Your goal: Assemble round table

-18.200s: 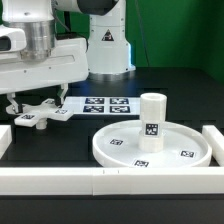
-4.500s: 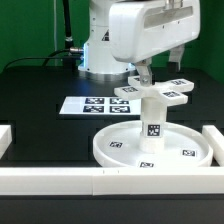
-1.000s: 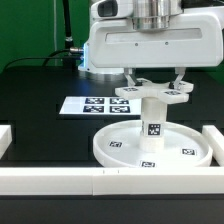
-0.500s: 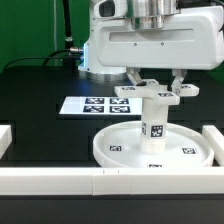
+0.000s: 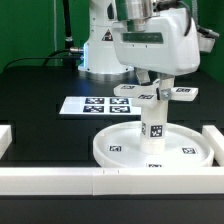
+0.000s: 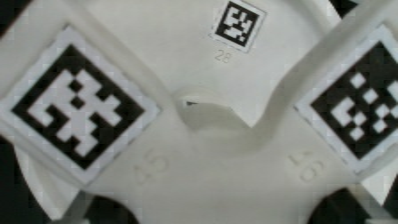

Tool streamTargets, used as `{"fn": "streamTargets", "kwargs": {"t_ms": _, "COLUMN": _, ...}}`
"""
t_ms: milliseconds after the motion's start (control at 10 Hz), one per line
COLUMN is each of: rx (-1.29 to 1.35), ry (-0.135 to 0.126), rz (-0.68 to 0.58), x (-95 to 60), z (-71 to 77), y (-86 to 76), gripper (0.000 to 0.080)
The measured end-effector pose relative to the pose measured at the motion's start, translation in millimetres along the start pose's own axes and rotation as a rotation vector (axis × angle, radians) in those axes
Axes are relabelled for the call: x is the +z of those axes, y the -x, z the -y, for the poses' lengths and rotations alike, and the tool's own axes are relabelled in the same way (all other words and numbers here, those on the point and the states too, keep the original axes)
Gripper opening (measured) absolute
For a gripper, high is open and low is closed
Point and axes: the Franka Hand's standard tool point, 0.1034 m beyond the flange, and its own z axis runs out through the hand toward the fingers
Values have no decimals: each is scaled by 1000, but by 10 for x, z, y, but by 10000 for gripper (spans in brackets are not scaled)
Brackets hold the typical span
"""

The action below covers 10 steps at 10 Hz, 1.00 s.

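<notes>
The large round rimmed disc lies flat on the black table. The short cylinder leg stands upright at its centre. The cross-shaped piece sits on top of the leg, its tagged arms spreading to both sides. My gripper comes down from above and is shut on the cross-shaped piece at its middle. In the wrist view the cross-shaped piece fills the picture, with two of its tags showing. The fingertips are hard to make out there.
The marker board lies behind the disc toward the exterior view's left. Long white border blocks run along the front, the left and the right. The robot base stands at the back.
My hand has turned about its vertical axis above the leg, and the cross-shaped piece has turned with it. Much earlier the cross-shaped piece was carried over from the exterior view's left.
</notes>
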Motion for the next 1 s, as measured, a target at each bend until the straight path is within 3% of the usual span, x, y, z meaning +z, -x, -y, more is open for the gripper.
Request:
{"fn": "streamTargets", "kwargs": {"t_ms": 300, "rx": 336, "ry": -2, "rz": -4, "x": -2, "z": 4, "y": -2, "gripper": 448}}
{"fn": "streamTargets", "kwargs": {"t_ms": 600, "rx": 434, "ry": -6, "rz": -2, "x": -4, "z": 6, "y": -12, "gripper": 448}}
{"fn": "streamTargets", "kwargs": {"t_ms": 800, "rx": 374, "ry": -10, "rz": 10, "x": -96, "z": 25, "y": -10, "gripper": 614}}
{"fn": "streamTargets", "kwargs": {"t_ms": 1000, "rx": 340, "ry": -27, "rz": 33, "x": -337, "z": 69, "y": 59, "gripper": 643}}
